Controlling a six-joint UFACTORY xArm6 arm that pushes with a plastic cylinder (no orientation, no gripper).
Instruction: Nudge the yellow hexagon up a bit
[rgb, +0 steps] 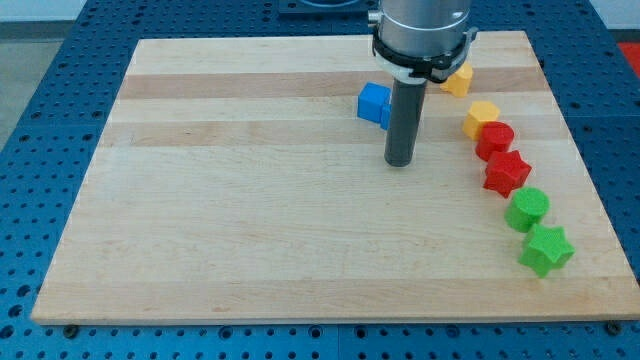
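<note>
The yellow hexagon (481, 117) lies on the wooden board (250, 200) at the view's right, touching the red cylinder (495, 139) just below it. My tip (400, 161) rests on the board, left of and slightly below the yellow hexagon, with a clear gap between them. A second yellow block (458, 79) sits above, partly hidden behind the arm's body. A blue block (375, 104) stands just left of the rod, partly behind it.
Below the red cylinder a curved row runs down the right side: a red star (507, 172), a green cylinder (527, 209) and a green star (546, 249). The board's right edge lies close beyond them.
</note>
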